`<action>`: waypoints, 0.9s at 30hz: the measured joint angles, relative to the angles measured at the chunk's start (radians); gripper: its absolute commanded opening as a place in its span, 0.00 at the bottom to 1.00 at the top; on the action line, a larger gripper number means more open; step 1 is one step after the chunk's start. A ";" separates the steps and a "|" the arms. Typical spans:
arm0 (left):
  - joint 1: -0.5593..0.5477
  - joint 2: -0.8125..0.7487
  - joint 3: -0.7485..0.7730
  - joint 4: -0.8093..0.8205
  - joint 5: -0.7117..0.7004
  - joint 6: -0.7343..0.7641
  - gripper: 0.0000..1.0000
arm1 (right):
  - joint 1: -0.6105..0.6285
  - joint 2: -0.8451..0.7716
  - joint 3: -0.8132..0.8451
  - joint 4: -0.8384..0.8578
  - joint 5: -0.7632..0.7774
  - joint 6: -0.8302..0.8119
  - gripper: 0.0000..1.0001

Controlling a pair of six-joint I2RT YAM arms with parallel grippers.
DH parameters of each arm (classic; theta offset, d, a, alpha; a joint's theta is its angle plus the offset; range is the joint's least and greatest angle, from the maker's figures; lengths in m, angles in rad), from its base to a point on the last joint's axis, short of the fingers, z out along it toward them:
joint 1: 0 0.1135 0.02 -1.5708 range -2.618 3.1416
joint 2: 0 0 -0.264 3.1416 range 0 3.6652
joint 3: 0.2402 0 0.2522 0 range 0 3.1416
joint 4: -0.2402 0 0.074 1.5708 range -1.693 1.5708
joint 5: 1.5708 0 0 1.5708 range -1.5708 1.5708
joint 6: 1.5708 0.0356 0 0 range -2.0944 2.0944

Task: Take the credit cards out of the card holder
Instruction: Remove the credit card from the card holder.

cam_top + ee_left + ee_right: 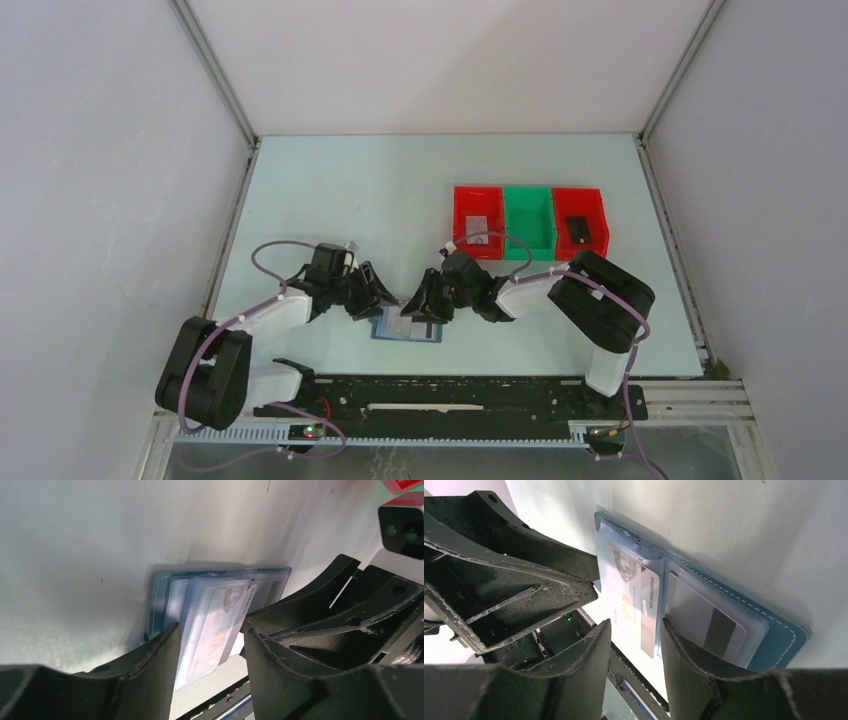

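Down at 6 o'clock on the table point(350, 190), your card holder point(408, 328) lies open flat. One white credit card point(634, 595) pokes out; your right pincer point(635, 622) straddles it part-open, your left pincer point(209, 626) hugs its edges, can't tell if gripping.

The left arm point(270, 315) and the right arm point(600, 300) are made of black joint housings and white links, and a pale purple cable point(262, 250) is routed along each one. The fingers point(145, 665) are moulded in matt black plastic with stiffening ribs and worn, pale edges.
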 measured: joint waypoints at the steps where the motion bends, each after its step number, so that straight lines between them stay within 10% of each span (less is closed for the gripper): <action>1: 0.000 0.005 0.000 0.007 0.002 -0.001 0.56 | 0.000 0.003 0.000 0.003 0.000 0.004 0.46; 16: 0.000 0.028 0.000 0.056 0.011 -0.007 0.56 | -0.004 0.035 -0.040 0.093 -0.006 0.059 0.02; 27: -0.002 -0.176 -0.002 -0.050 -0.064 0.010 0.59 | -0.008 0.035 -0.071 0.158 -0.019 0.071 0.00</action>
